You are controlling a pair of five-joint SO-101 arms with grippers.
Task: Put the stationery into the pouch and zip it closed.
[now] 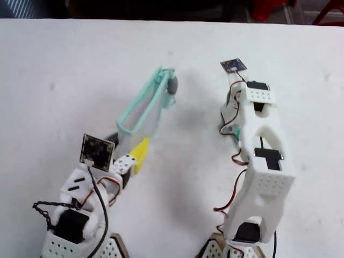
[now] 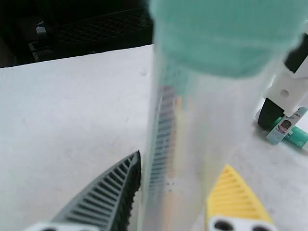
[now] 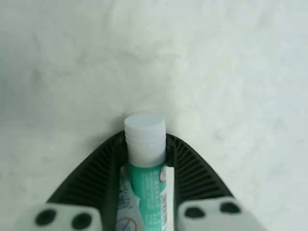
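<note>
The left gripper has its fingers well apart around the pouch. Its grey finger is on one side of the pouch and its yellow finger is on the other. The pouch is see-through with a teal edge. From the high view, the teal edge makes a long open loop. The pouch runs from the gripper out across the white table. At the pouch's far end there is a small dark grey thing; I cannot tell what it is.

The right gripper holds a teal glue stick between its black fingers. The white cap points forward and up. This gripper is to the right of the pouch and not touching it.
</note>
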